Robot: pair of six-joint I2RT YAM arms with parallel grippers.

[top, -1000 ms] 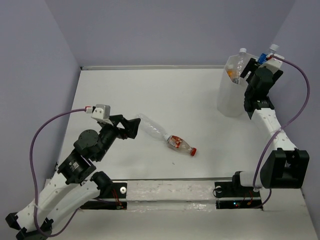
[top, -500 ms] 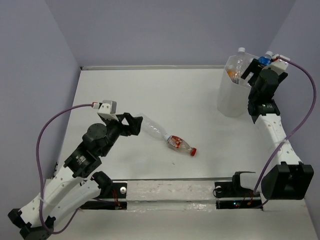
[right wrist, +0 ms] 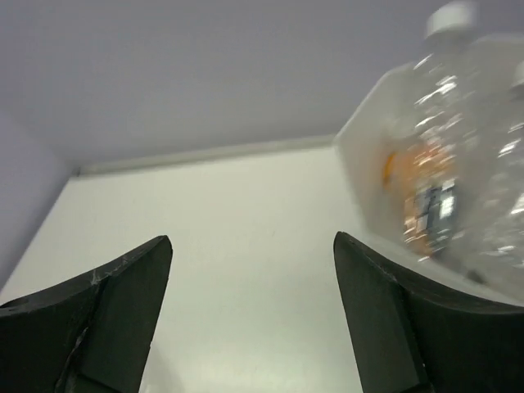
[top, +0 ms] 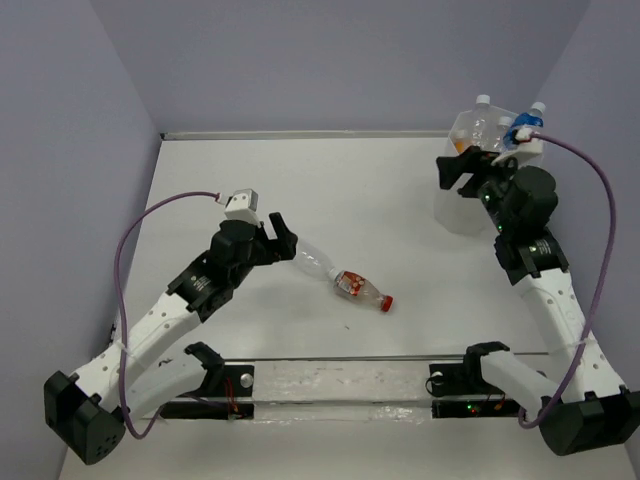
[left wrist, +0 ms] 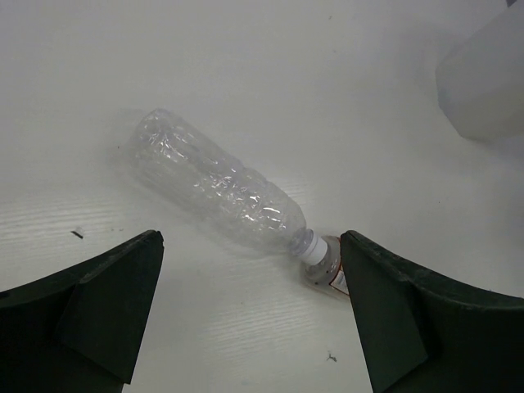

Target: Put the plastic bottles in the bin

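A clear bottle [top: 312,261] with a white cap lies on the table, and the left wrist view shows it whole [left wrist: 217,187]. A red-labelled, red-capped bottle [top: 363,289] lies against its cap end [left wrist: 326,266]. My left gripper [top: 283,235] is open and empty above the clear bottle's base end, which lies just beyond the fingertips [left wrist: 250,246]. The translucent bin [top: 470,200] stands at the far right and holds an orange bottle [top: 460,147], a clear bottle [top: 483,110] and a blue-labelled one [top: 528,122]. My right gripper [top: 458,172] is open and empty at the bin's left side [right wrist: 252,241].
The bin's wall [right wrist: 491,246] fills the right of the right wrist view, blurred. Purple walls close the table at the back and sides. A metal rail [top: 340,375] runs along the near edge between the arm bases.
My left arm has reached forward and right, over the clear bottle's base. My right gripper has come away from the bin's top and swung left, in front of the bin's left side.
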